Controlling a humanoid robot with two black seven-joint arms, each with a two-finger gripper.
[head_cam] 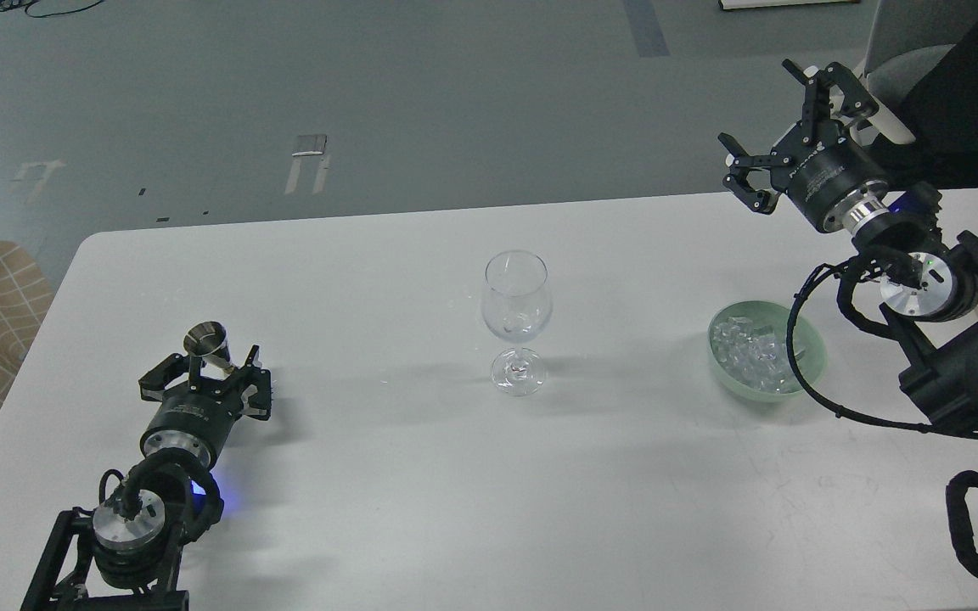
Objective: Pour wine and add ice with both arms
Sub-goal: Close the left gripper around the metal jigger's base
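Fingers of our left gripper [216, 373] are closed around a small metal cup [207, 341], upright so wine stays inside. Our right gripper [773, 140] hangs spread wide, empty, above the green bowl [812, 361] of ice [752, 355]. The glass [516, 318] waits between, reachable by both arms.

White table [387, 475], rounded corners, and three things are on it. Centre stage, a clear stemmed glass [517, 322] standing upright. Off to the right, a pale green bowl [810, 367] heaped with ice [748, 350]. Over on the left, a small metal cup [207, 343], well apart from the glass.
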